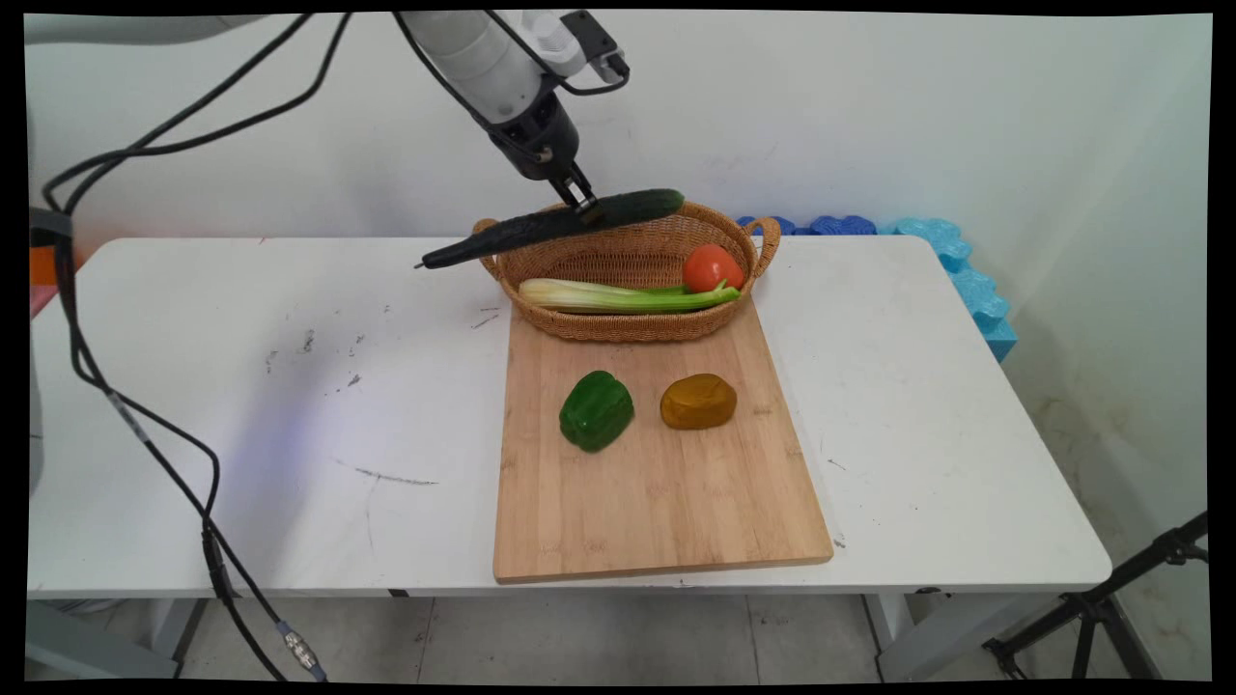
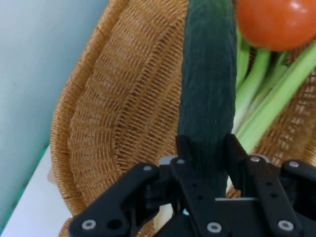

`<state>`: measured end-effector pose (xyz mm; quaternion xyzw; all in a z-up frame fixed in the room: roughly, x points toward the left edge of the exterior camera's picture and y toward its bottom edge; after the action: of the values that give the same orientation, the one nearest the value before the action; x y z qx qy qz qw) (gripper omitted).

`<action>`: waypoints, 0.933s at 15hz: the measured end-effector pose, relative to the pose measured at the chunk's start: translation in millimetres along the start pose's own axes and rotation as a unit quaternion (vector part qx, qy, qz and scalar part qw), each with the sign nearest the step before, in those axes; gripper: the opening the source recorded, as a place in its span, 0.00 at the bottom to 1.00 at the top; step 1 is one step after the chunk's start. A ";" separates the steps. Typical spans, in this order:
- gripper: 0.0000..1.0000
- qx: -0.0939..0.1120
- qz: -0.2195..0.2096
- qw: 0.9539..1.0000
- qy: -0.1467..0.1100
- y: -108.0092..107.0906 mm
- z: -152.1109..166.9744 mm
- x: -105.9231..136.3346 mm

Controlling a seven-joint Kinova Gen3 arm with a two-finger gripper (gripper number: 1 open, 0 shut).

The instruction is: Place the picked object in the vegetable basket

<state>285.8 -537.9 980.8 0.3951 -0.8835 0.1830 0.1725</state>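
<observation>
The gripper (image 1: 585,204) is clamped on a dark green cucumber (image 1: 550,227), its two fingers (image 2: 185,148) pressed against opposite sides of it in the hand view. The cucumber is held in the air over the wicker basket (image 1: 628,323), tilted, its thick end above the basket's far rim and its thin end reaching out past the basket's left handle and lower. Inside the basket lie a pale green celery stalk (image 1: 618,295) along the near wall and a red tomato (image 1: 713,267) at its right end, touching the celery. The basket stands on the far end of a wooden cutting board (image 1: 657,502). Nearer than the basket, on the board, sit a green bell pepper (image 1: 596,410) and, just beside it to the right, a brownish-yellow potato (image 1: 698,402).
</observation>
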 end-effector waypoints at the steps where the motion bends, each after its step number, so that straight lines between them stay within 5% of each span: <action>1: 0.00 0.002 -0.006 1.000 -0.005 -2.0 6.8 2.3; 14: 0.00 0.001 -0.039 0.998 -0.040 -4.2 62.0 26.5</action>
<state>262.4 -585.9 939.3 0.4367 -0.8734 0.1611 0.1434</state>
